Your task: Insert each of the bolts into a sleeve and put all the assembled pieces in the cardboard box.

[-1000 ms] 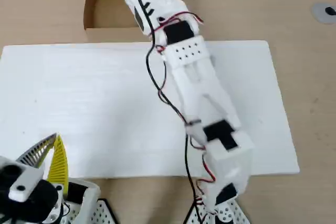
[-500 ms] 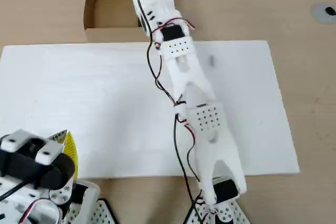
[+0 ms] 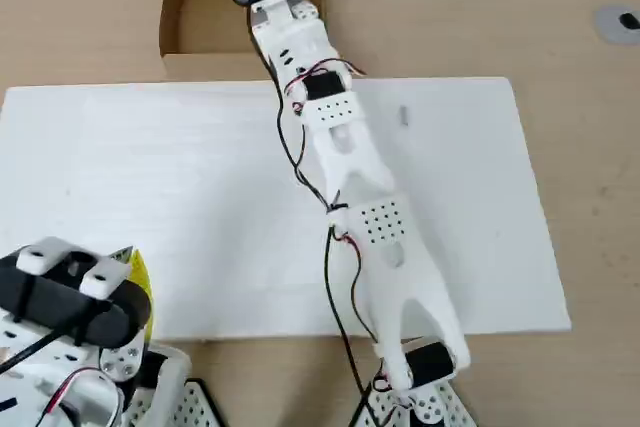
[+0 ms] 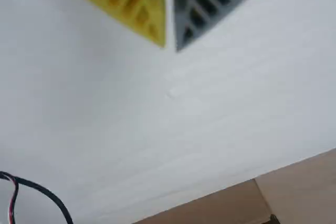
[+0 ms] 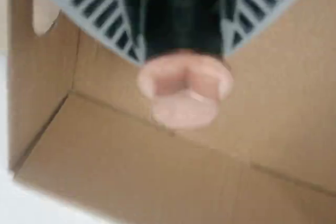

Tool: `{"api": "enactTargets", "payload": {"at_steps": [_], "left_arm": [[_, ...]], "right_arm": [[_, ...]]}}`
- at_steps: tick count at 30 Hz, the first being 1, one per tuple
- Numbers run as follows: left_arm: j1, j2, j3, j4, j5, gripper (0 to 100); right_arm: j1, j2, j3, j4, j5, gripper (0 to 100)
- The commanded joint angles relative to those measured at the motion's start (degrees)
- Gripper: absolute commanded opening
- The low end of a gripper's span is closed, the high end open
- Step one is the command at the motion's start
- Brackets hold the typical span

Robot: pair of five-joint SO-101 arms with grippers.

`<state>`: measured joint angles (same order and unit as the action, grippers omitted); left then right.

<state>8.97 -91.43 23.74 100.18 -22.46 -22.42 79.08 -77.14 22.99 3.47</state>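
High view, nearest the arm bases, left gripper (image 4: pixel 169 43) low over white mat (image 3: pixel 180 187), yellow and grey fingers together on nothing, farther out right gripper (image 5: pixel 182 53) clamped on black sleeve (image 5: pixel 181 14), coppery bolt (image 5: pixel 184 90) protruding, held over open cardboard box (image 3: pixel 200 17).

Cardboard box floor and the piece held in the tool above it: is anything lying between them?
Nothing. In the right wrist view the right tool holds the sleeved bolt over the cardboard box, and the floor below it is bare cardboard.
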Motion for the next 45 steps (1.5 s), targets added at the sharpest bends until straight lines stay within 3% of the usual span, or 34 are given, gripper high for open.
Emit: {"api": "enactTargets", "payload": {"at_steps": [1,11,15,18,20,24,31,39,45], "left_arm": [[-0.7,0.0,0.1,0.2,0.3,1],[-0.8,-0.1,-0.4,0.2,0.3,1],[-0.8,-0.1,-0.1,0.2,0.3,1],[-0.8,-0.1,0.0,0.2,0.4,1],[-0.8,-0.1,0.0,0.2,0.4,1],[-0.8,-0.1,0.0,0.2,0.4,1],[-0.7,-4.9,0.6,0.2,4.2,1],[-0.7,-13.0,2.1,0.2,4.2,1],[-0.7,-13.1,3.4,0.2,1.4,1]], "right_arm": [[0.5,-0.7,-5.0,-0.1,0.7,11.8],[0.5,2.0,-6.9,4.5,0.6,11.8],[-0.9,0.0,-18.8,14.2,0.3,11.6],[-1.2,-6.8,-18.7,21.2,-3.2,6.6],[-0.9,-14.8,-18.6,27.4,-6.8,0.4],[-0.9,-27.5,-18.5,44.4,-13.5,0.9],[-0.7,-45.1,-18.4,79.7,-16.3,0.9],[3.6,-65.1,-13.2,79.7,-16.6,0.9],[6.6,-90.1,16.3,79.6,-16.5,0.9]]}}
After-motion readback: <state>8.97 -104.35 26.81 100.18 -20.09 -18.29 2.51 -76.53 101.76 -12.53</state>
